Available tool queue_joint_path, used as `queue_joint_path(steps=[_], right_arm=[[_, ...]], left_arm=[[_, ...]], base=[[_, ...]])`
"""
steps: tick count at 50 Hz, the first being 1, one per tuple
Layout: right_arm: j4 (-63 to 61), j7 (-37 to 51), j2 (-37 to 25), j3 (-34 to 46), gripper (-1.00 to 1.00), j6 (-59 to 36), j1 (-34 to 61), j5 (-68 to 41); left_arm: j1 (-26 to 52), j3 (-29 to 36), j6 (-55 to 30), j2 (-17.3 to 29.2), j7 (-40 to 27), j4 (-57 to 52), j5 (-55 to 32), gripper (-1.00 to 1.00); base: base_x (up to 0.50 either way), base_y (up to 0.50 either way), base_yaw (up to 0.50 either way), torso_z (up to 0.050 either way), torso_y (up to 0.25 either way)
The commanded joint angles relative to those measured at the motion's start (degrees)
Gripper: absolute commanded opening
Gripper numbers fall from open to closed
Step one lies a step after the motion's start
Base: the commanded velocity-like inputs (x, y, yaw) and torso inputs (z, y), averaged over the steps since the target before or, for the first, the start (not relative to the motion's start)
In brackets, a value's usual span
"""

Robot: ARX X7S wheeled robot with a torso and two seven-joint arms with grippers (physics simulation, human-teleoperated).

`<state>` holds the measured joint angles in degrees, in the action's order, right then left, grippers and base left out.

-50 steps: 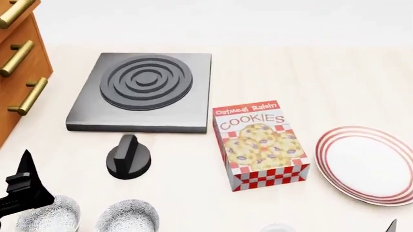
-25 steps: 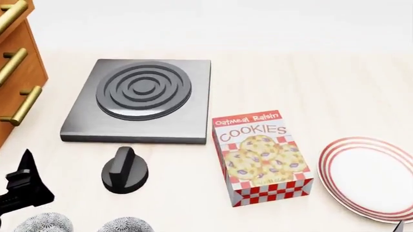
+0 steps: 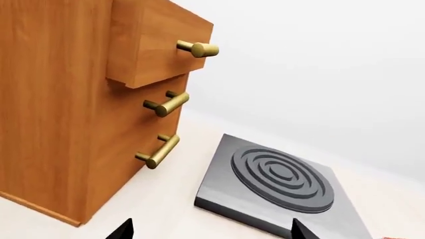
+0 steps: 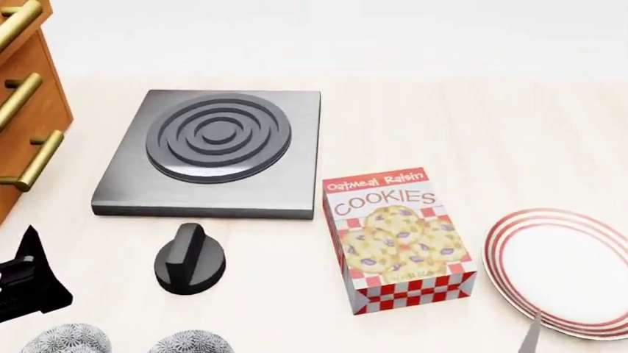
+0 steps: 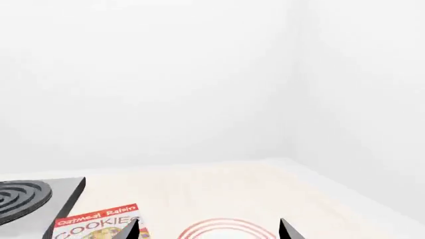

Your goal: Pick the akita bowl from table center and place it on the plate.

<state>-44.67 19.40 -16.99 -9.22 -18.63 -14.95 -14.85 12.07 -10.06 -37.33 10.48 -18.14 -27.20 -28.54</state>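
Two speckled grey-black akita bowls peek over the head view's bottom edge, one (image 4: 67, 340) at the far left and one (image 4: 191, 343) closer to the table's middle. The red-ringed white plate (image 4: 564, 272) lies at the right and also shows in the right wrist view (image 5: 199, 228). My left gripper (image 4: 28, 278) hovers just above the left bowl. Its fingertips stand wide apart in the left wrist view (image 3: 211, 231), with nothing between them. Of my right gripper (image 5: 209, 231), open and empty, one grey fingertip (image 4: 531, 335) shows by the plate's near rim.
A cookie box (image 4: 398, 239) stands between the bowls and the plate. A black knob (image 4: 190, 259) sits in front of the grey hob (image 4: 211, 151). A wooden drawer cabinet (image 3: 59, 99) with brass handles stands at the left.
The head view tilted, so the scene slid down and the bowls sank to the bottom edge. The left gripper then shifted slightly to the left. A right fingertip has risen into view near the plate.
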Motion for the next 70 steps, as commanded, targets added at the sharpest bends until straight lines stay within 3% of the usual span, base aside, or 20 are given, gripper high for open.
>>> queue_joint_path(steps=[1,14,23,32,38,48,70], right_arm=[[-1.80,-5.38,-3.46,3.06,1.00,-12.12,8.53,-6.47],[-1.48,-7.38,-4.73,1.61,1.00,-28.59,22.72,-29.34],[4.59,-1.62,-2.58,-0.70,1.00,-42.34,33.74,-50.01],[10.29,3.28,0.60,1.01,1.00,-47.37,39.43,-59.57],[12.10,4.27,1.16,3.68,1.00,-49.74,39.82,-61.68],[17.30,0.31,1.60,10.40,1.00,-49.62,40.75,-55.29],[21.26,0.27,0.04,13.43,1.00,-50.29,41.31,-53.93]], left_arm=[[0.20,-3.73,2.05,-0.17,-0.36,-0.58,-0.06,1.00],[0.90,-9.16,1.98,-0.19,-2.45,0.12,-3.25,1.00],[0.70,-10.35,2.04,0.01,-3.69,-0.21,-3.69,1.00],[0.85,-11.48,1.22,0.27,-4.47,-0.99,-5.36,1.00],[0.64,-10.88,1.37,0.20,-4.61,-1.18,-5.36,1.00],[0.11,-10.61,2.95,0.34,-6.14,-2.84,-3.59,1.00],[-0.66,-11.05,3.22,0.67,-6.46,-3.28,-5.24,1.00]], base=[[0.00,0.00,0.00,0.000,0.000],[0.00,0.00,0.00,0.000,0.000],[0.00,0.00,0.00,0.000,0.000],[0.00,0.00,0.00,0.000,0.000],[0.00,0.00,0.00,0.000,0.000],[0.00,0.00,0.00,0.000,0.000],[0.00,0.00,0.00,0.000,0.000]])
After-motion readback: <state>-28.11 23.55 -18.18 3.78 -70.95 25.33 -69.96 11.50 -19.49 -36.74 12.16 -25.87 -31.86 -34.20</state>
